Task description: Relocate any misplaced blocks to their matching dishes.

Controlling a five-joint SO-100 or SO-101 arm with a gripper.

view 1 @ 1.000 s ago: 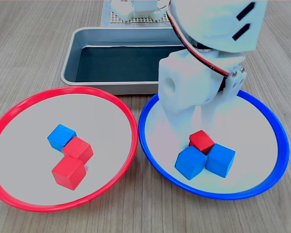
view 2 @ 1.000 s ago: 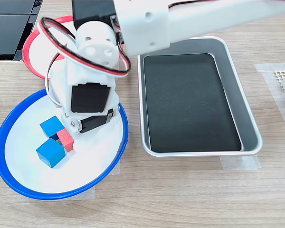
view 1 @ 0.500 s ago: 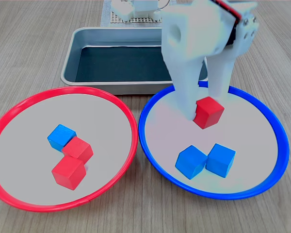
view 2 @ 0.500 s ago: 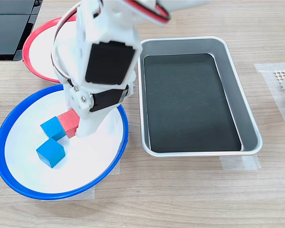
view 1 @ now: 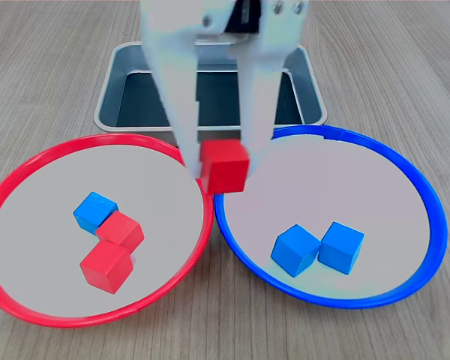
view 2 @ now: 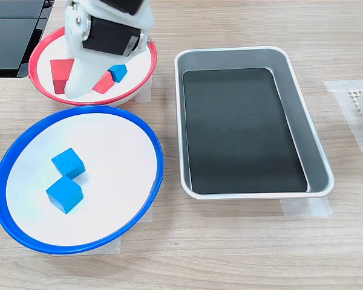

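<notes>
In the first exterior view, the red-rimmed dish [view 1: 30, 169] is on the left side of the wooden table [view 1: 52, 60]. Inside it lie three cubes close together: one blue cube [view 1: 94, 211] and two red cubes [view 1: 121, 230] [view 1: 105, 266]; the blue one touches the upper red one. Just to the right, over the place where the two dish rims meet, the gripper [view 1: 223, 165] is clenched on a red cube [view 1: 225, 166], with one white finger on each side of it. The cube is held in the air, above the rims. Behind the gripper stands the silver metal tray [view 1: 112, 90] with a dark bottom. Further right is the blue-rimmed dish [view 1: 424, 202], and two blue cubes [view 1: 295, 250] [view 1: 341, 245] lie in it, touching each other.

In the second exterior view, the gripper hangs over the red-rimmed dish, and the held cube cannot be clearly told apart from the cubes under it.
</notes>
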